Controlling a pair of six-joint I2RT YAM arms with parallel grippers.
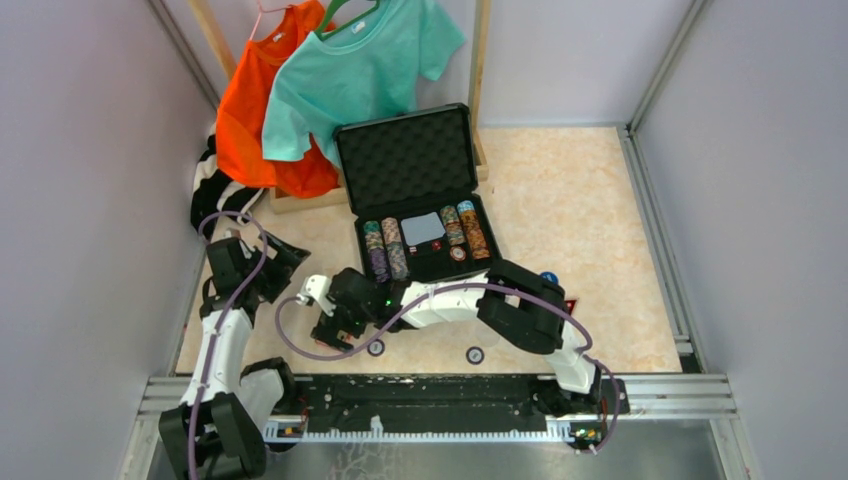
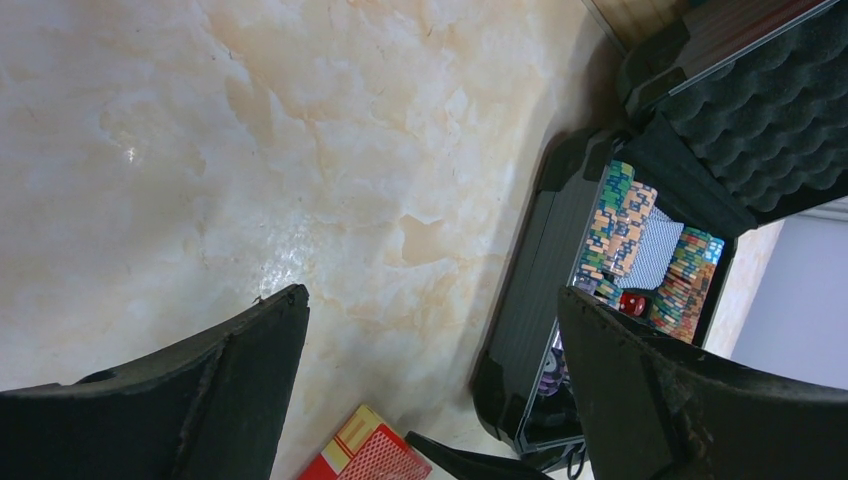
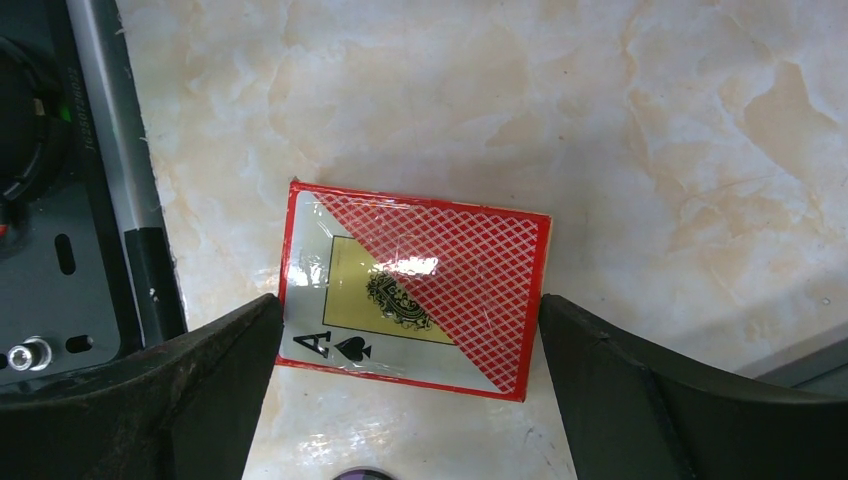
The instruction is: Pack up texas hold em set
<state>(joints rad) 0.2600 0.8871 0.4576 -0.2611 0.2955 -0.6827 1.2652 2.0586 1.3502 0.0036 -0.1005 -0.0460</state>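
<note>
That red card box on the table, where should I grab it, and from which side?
By its two short ends, from above at a slant: the card box lies flat on the table, so only its thin edges can be pinched. The right gripper hangs over it, jaws open outside those ends.

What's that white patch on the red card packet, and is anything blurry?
Right wrist view: lamp glare on the shiny wrap of the card box, print around it sharp. Left wrist view: a small glint on the table, the near fingers dark with little detail. Top view: even light, soft shadows only.
</note>
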